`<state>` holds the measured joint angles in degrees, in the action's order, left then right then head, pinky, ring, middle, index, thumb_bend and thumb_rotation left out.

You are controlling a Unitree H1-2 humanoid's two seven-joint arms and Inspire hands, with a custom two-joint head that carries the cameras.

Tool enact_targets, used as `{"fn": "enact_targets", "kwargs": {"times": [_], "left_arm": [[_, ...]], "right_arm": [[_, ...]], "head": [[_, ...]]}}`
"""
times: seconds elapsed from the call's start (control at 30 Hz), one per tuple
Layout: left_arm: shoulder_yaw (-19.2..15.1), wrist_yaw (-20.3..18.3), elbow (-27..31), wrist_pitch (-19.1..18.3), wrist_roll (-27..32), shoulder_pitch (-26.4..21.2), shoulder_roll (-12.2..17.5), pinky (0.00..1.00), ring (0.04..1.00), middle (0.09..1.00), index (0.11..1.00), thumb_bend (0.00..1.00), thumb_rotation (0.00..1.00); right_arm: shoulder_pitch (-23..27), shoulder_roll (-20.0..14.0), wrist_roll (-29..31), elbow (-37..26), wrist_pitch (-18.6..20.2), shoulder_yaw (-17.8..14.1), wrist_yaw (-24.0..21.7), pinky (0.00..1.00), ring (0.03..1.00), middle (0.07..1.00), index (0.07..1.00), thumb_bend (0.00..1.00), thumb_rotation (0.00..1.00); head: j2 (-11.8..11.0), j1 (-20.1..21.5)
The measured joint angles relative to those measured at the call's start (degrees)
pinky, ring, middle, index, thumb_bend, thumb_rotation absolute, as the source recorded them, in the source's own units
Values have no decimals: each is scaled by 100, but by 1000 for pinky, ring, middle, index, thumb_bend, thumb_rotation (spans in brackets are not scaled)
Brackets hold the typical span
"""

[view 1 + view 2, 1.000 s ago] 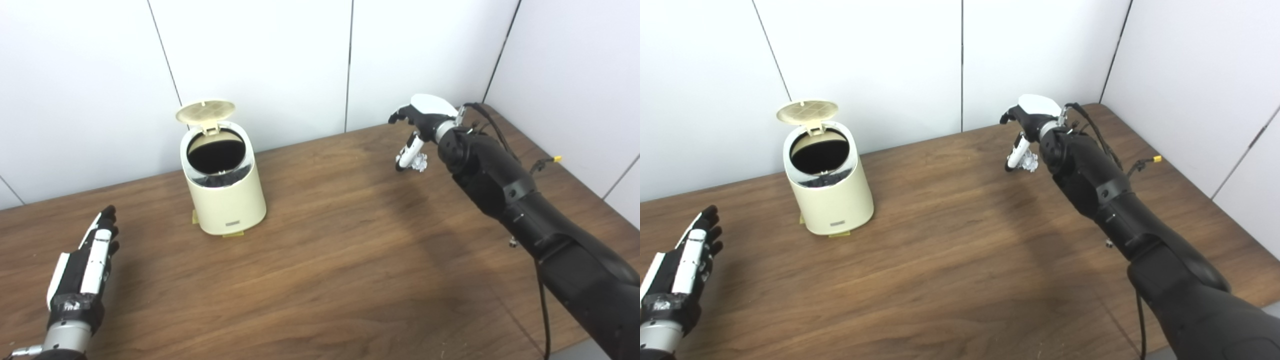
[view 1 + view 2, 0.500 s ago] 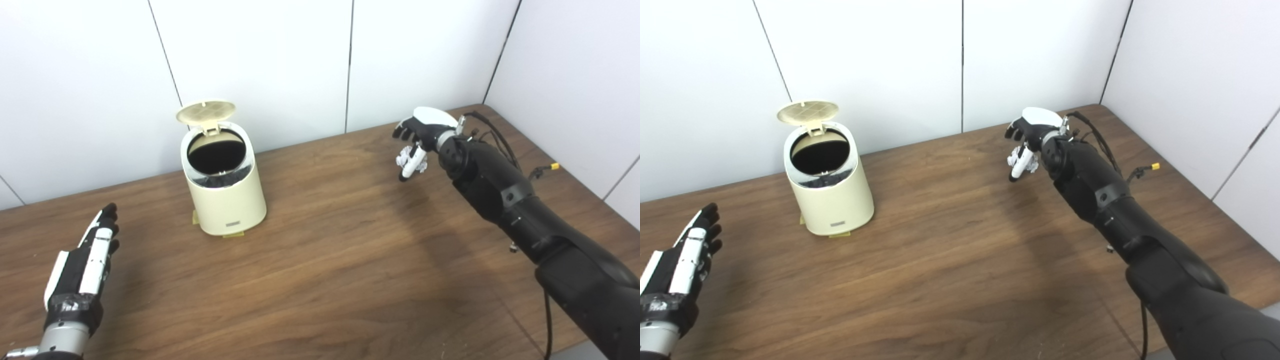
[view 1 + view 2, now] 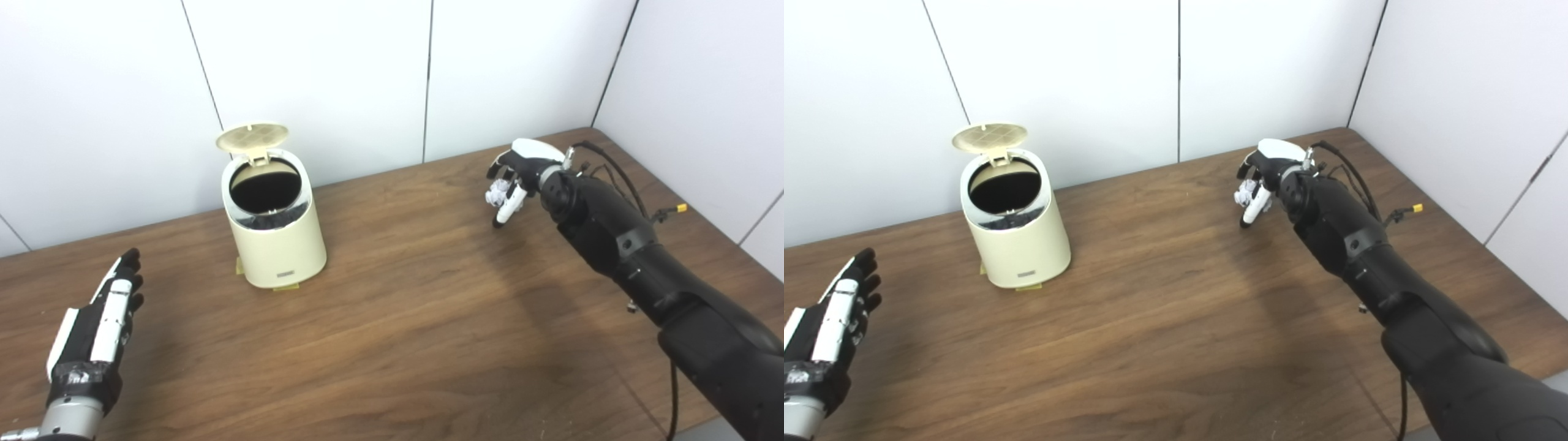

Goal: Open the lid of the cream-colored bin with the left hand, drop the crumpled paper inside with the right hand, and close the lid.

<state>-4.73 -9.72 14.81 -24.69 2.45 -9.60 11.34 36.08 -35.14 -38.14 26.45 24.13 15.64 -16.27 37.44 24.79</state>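
Your bench carries the cream-colored bin at back left, its lid tipped up and open. Your right robot hand is down at the bench top at the far right, fingers curled around the crumpled paper. Your left robot hand lies near the front left edge, fingers straight, holding nothing.

You get bright, even light from overhead, with no harsh glare on the white wall panels. Shadows are soft: a broad dim patch lies on the counter beneath the right arm, and a faint one beside the bin. Focus is sharp throughout, and edges show no obvious bending.
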Motion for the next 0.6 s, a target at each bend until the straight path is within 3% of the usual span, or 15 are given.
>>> {"fn": "enact_targets", "kwargs": {"times": [0.1,0.17,0.23,0.3,0.4,0.6], "left_arm": [[-1,2,96,-32,9,7,0,1000,1000,1000,1000,328,925],[-7,3,148,-35,27,11,0,1000,1000,1000,1000,325,923],[-11,7,171,-46,53,17,-3,1000,1000,1000,1000,321,943],[6,24,189,-66,43,36,-5,1000,1000,1000,1000,315,962],[11,31,190,-66,41,73,-9,1000,1000,1000,1000,330,966],[16,45,194,-66,64,89,-30,1000,1000,1000,1000,329,998]], "right_arm": [[-28,-37,54,-18,-57,1,-27,617,667,723,693,838,74],[-56,-79,97,-15,-197,-1,-21,627,645,694,645,824,40],[-88,-113,152,-9,-275,-22,-5,555,573,612,550,644,60],[-119,-112,207,-19,-298,-88,19,449,458,530,530,550,15],[-194,-89,330,0,-353,-223,150,379,401,512,530,516,1],[-206,-69,392,75,-421,-238,313,354,383,505,548,510,0]], "head": [[17,-26],[44,-35],[53,-44],[70,-79],[79,-97],[88,-220]]}}
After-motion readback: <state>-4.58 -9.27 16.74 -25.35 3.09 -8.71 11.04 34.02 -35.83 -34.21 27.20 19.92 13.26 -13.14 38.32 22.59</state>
